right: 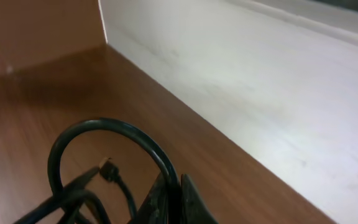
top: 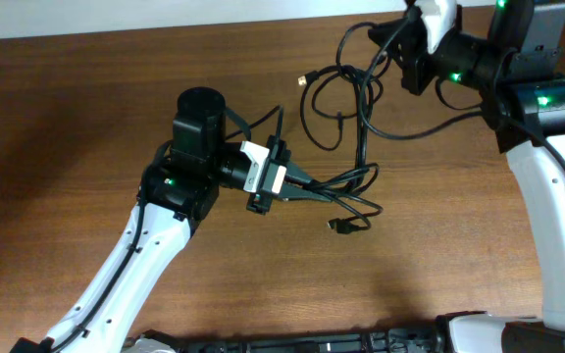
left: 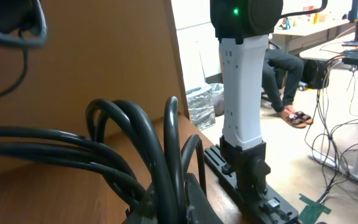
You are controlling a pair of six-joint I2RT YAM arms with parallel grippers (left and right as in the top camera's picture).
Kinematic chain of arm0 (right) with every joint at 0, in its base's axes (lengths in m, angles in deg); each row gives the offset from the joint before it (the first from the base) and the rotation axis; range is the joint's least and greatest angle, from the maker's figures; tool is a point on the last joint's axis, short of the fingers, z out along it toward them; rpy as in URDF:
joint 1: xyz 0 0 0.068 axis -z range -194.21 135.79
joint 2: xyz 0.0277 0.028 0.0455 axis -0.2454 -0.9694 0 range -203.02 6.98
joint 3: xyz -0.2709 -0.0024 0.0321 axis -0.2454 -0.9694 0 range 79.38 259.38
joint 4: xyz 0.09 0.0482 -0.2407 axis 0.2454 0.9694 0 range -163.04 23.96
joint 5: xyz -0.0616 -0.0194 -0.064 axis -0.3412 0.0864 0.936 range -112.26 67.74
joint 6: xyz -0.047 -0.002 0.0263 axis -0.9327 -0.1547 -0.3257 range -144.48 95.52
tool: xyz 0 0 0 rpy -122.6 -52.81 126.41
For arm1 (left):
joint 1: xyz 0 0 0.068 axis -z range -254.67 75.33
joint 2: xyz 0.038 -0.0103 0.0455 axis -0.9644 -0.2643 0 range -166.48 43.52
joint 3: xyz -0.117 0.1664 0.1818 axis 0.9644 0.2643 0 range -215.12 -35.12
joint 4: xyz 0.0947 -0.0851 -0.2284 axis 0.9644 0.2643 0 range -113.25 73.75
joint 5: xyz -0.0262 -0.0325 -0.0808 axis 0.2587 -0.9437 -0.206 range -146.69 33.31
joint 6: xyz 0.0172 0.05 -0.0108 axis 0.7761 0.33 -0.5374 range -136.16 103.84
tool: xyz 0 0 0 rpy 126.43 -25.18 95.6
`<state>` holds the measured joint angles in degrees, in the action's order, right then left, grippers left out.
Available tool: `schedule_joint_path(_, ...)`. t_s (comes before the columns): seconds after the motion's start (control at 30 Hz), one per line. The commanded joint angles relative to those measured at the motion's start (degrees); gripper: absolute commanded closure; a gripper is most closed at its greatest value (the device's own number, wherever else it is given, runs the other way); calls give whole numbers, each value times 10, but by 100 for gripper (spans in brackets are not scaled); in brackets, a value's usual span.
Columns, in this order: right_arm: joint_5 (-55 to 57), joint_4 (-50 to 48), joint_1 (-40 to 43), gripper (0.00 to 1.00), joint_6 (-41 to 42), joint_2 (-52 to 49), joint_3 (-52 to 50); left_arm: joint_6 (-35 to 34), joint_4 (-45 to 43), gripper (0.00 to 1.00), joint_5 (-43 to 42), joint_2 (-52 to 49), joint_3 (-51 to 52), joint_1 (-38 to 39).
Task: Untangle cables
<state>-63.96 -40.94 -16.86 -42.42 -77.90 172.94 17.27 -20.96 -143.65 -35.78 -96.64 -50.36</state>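
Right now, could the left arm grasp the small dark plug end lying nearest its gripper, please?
Probably not: the plug end lies close and unobstructed, but the left gripper is shut on thin black cables.

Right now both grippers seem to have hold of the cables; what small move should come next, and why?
Probably ease the right gripper a little away from the left gripper. Both are shut on the cables, yet several loops cross in the slack between them, so gentle tension should show which strand is caught.
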Motion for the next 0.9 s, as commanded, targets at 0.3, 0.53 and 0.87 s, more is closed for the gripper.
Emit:
schedule_joint_path(0.3,-77,-90,2,96,278,2,11,5,4,100,-16,1,-5,6)
schedule_joint_path(0.53,-71,-105,2,96,362,2,11,5,4,100,-16,1,-4,6)
schedule_joint_path(0.87,31,-105,2,96,561,2,11,5,17,100,-16,1,-4,7)
